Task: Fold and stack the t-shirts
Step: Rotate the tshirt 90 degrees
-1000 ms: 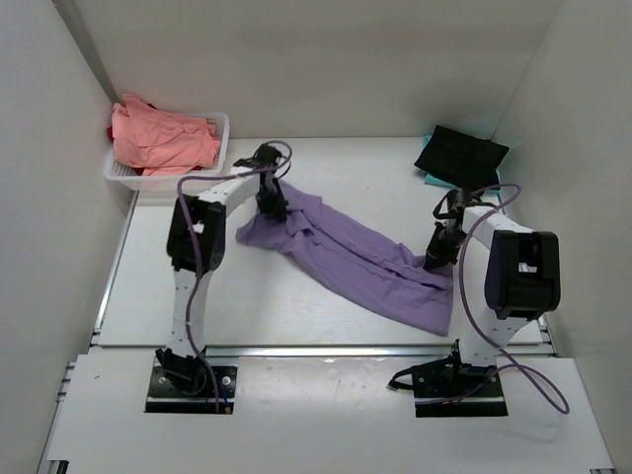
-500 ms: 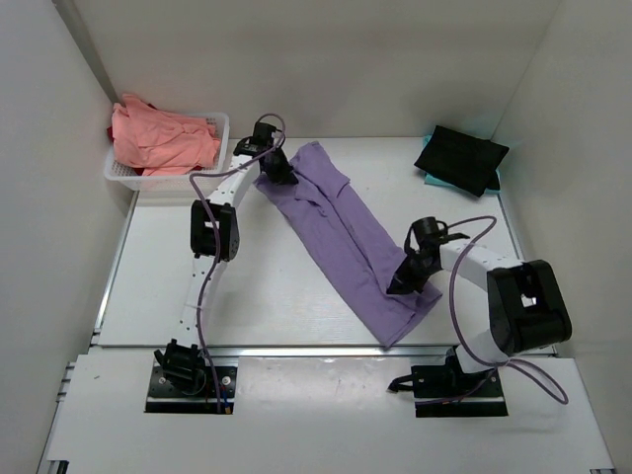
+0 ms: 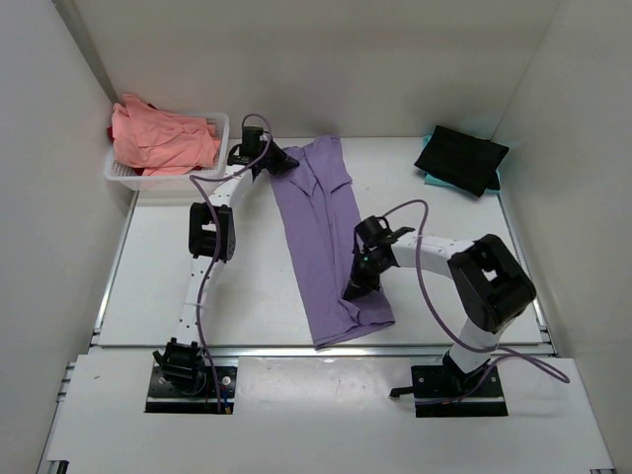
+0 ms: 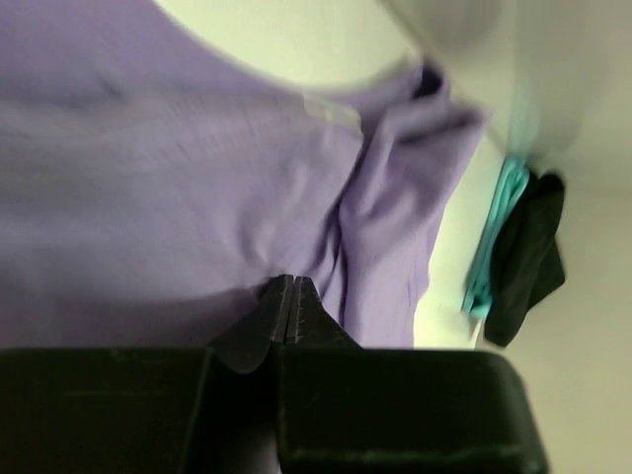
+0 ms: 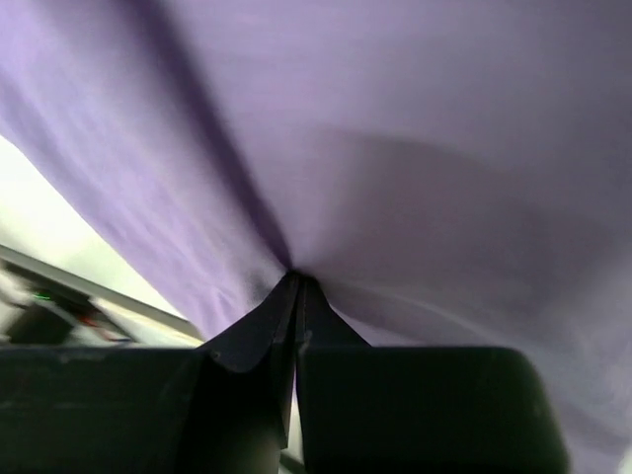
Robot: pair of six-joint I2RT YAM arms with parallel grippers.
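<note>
The lavender-purple t-shirt (image 3: 321, 232) lies stretched lengthwise from the far middle of the table to its near edge. My left gripper (image 3: 287, 162) is shut on its far left corner; in the left wrist view the pinched cloth (image 4: 197, 188) bunches at the closed gripper (image 4: 288, 281). My right gripper (image 3: 353, 289) is shut on the shirt's near right part; its wrist view shows purple cloth (image 5: 395, 148) drawn into the closed gripper (image 5: 296, 276). Salmon-pink shirts (image 3: 158, 136) fill the basket. The black shirt (image 3: 460, 158) lies on the teal shirt (image 3: 432, 180) at the far right.
The white lattice basket (image 3: 219, 148) stands at the far left corner, close to my left gripper. White walls enclose the table on three sides. A metal rail (image 3: 296, 350) runs along the near edge, just below the shirt's hem.
Both grippers have swung the purple shirt clockwise: the left one moved toward the far edge, the right one moved left toward the table's middle. The shirt now lies stretched nearly straight.
</note>
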